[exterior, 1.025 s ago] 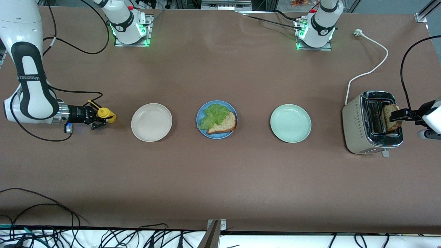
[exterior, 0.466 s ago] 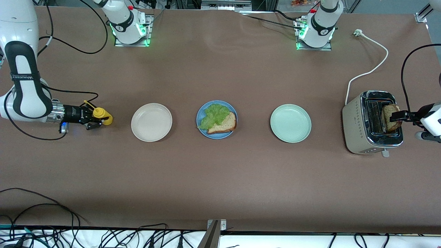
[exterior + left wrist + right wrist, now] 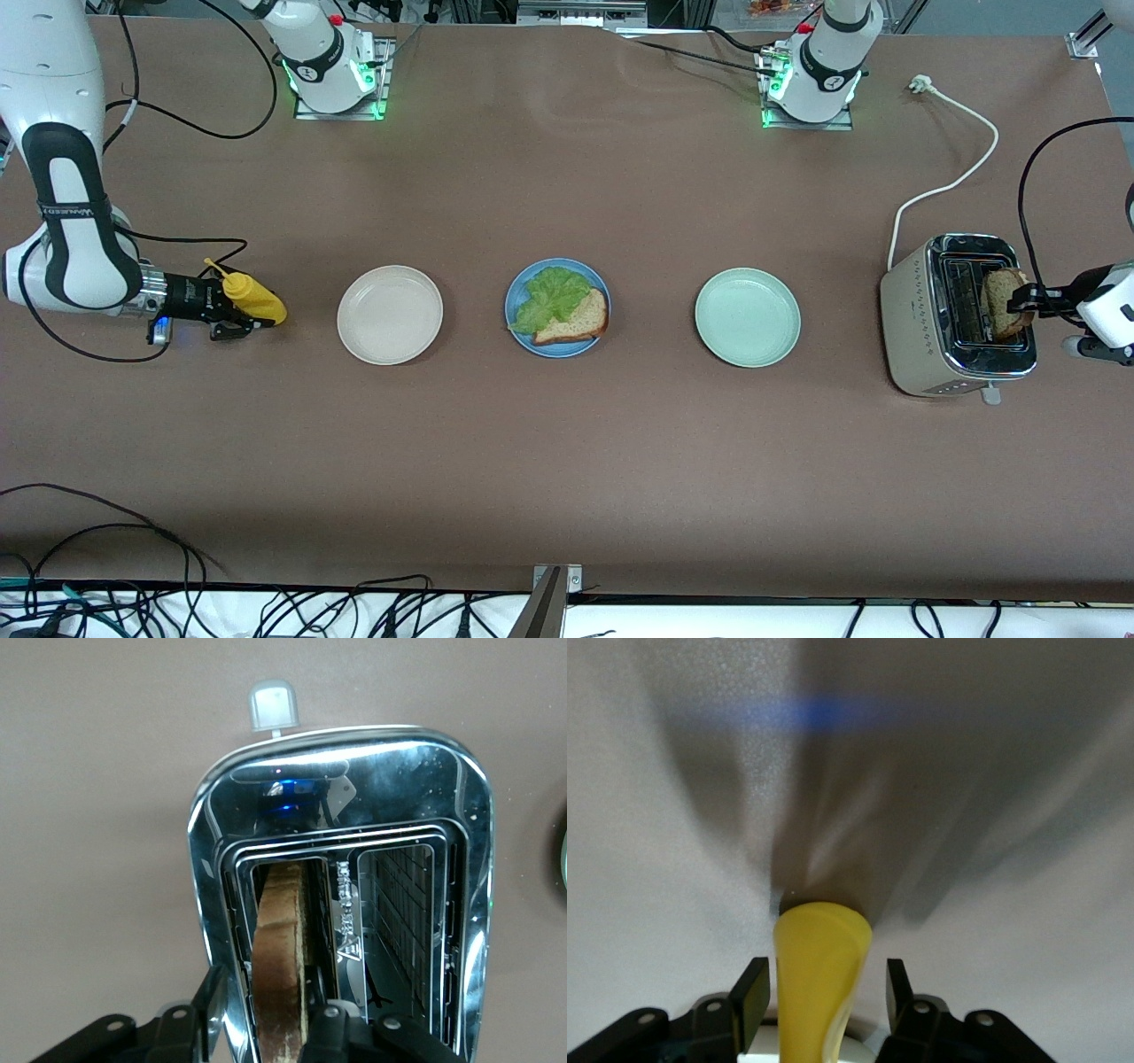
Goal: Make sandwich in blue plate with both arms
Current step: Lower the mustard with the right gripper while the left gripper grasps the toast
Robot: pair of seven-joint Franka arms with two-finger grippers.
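Observation:
The blue plate (image 3: 524, 332) sits mid-table and holds a green lettuce leaf (image 3: 551, 294) and one brown toast slice (image 3: 580, 319) leaning on it. A second toast slice (image 3: 1001, 301) stands up out of a slot of the toaster (image 3: 921, 328); it also shows in the left wrist view (image 3: 276, 939). My left gripper (image 3: 1023, 301) (image 3: 266, 1014) is open astride this slice, one finger touching it, the other apart. My right gripper (image 3: 235, 310) (image 3: 824, 992) is open around a yellow squeeze bottle (image 3: 255, 301) (image 3: 822, 948), with a gap on each side.
A beige-white plate (image 3: 390, 315) lies between the yellow bottle and the blue plate. A pale green plate (image 3: 747, 317) lies between the blue plate and the toaster. The toaster's white cord (image 3: 966, 168) runs toward the left arm's base.
The right gripper moved toward the right arm's end of the table, and the yellow bottle has tipped from cap-up to slanting. The left gripper came down and began to close; the toast stayed in the slot.

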